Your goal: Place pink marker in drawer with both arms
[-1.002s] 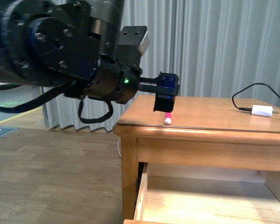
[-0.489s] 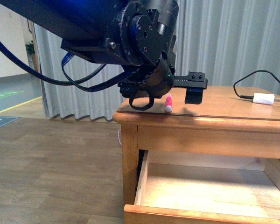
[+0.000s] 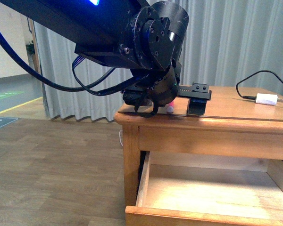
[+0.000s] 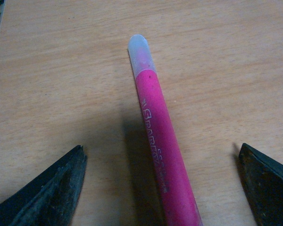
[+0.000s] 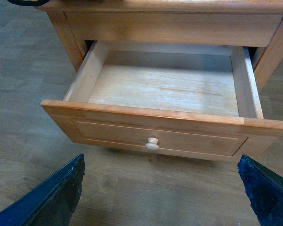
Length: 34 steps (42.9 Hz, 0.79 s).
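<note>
Pink marker (image 4: 162, 155): smooth plastic barrel with a slight sheen and embossed lettering; frosted translucent end. Cabinet top (image 4: 61, 70): varnished honey wood, fine grain, glossy reflections in the front view. Drawer (image 5: 108, 134): varnished front and knob (image 5: 152, 144), paler matt interior. Left gripper (image 4: 161, 150) fingers (image 4: 47, 193): matt black, faintly ridged. Curtain (image 3: 236, 42): pleated cloth.

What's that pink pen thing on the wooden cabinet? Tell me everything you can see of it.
The pink marker is a slim round stick, bright magenta, smooth like plastic, with a pale translucent cap at one end and faint outlined lettering along the barrel. It lies flat on the wooden cabinet top, near its front edge, casting a soft shadow. The left arm's two black fingers stand open on either side, neither touching it. From the front, that arm hides most of it.
</note>
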Available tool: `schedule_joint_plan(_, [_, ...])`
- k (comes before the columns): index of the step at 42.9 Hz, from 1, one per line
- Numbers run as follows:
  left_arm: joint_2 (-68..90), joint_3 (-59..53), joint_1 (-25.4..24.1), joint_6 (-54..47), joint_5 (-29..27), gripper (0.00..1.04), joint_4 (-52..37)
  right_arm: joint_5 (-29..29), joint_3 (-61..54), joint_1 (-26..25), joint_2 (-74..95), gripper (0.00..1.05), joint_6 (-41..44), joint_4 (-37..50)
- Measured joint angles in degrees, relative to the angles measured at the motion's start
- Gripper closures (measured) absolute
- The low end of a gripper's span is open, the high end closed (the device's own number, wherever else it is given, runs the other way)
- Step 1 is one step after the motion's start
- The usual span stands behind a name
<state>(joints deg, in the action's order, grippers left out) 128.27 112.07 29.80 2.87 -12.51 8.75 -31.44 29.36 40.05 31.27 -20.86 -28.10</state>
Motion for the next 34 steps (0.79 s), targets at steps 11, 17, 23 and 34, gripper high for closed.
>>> schedule_joint_plan(11, [0.00, 0.00, -0.02, 0.44, -0.24, 0.06, 1.05, 0.00, 0.00, 0.00, 0.00, 0.08, 0.00, 0.00])
schedule_joint_plan(17, [0.00, 0.00, -0.02, 0.46, -0.17, 0.06, 1.42, -0.02, 0.00, 0.00, 0.00, 0.08, 0.00, 0.00])
schedule_joint_plan(23, [0.00, 0.35, 0.00, 0.26, 0.07, 0.26, 2.32, -0.02, 0.00, 0.00, 0.00, 0.08, 0.00, 0.00])
schedule_joint_plan(34, [0.50, 1.77, -0.02, -0.85, 0.92, 0.72, 4.11, -0.02, 0.00, 0.00, 0.00, 0.08, 0.00, 0.00])
